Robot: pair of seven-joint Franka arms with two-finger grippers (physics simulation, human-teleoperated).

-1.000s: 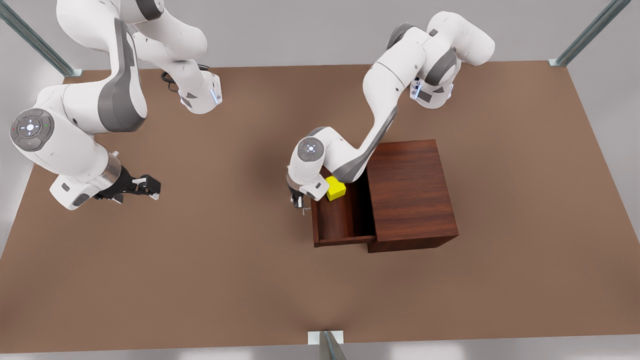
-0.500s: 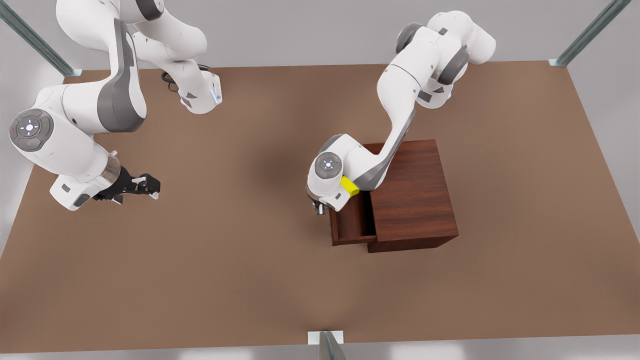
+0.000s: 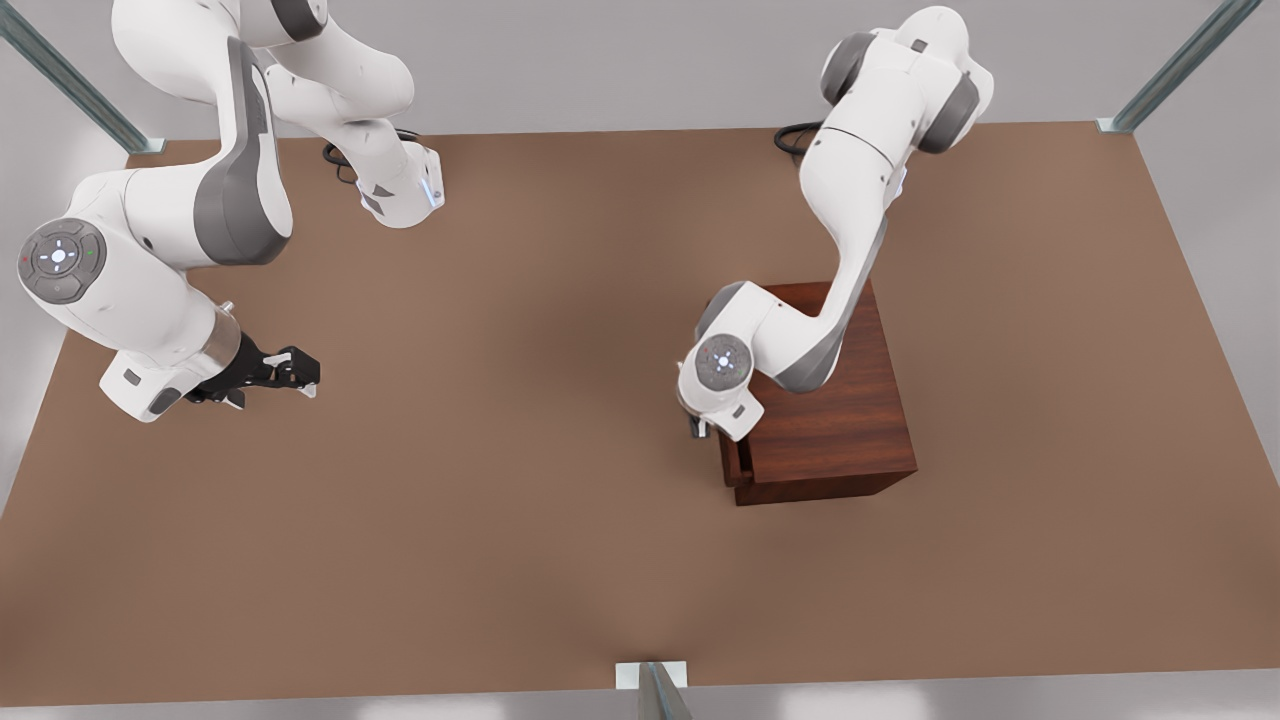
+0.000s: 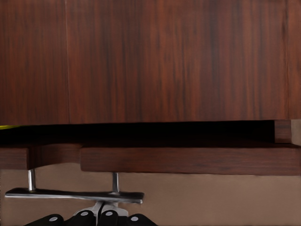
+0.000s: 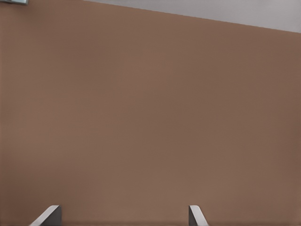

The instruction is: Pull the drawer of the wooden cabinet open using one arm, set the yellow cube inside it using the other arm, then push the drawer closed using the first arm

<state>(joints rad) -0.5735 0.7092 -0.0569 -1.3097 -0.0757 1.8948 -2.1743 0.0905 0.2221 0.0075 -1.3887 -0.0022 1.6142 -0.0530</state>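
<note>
The wooden cabinet stands on the table at the front view's right. Its drawer sticks out only a narrow lip. My left gripper is at the drawer's front, shut on the silver bar handle. The yellow cube is hidden in the front view; a thin yellow sliver shows in the dark gap above the drawer front. My right gripper waits far off at the front view's left, open and holding nothing, high over the table.
The brown table stretches wide between the two arms and in front of the cabinet. Metal frame posts stand at the back corners, and a bracket sits at the front edge.
The left arm has pushed the drawer in toward the cabinet, from well open to nearly shut. The yellow cube has slid out of sight with it. The right arm has stayed still.
</note>
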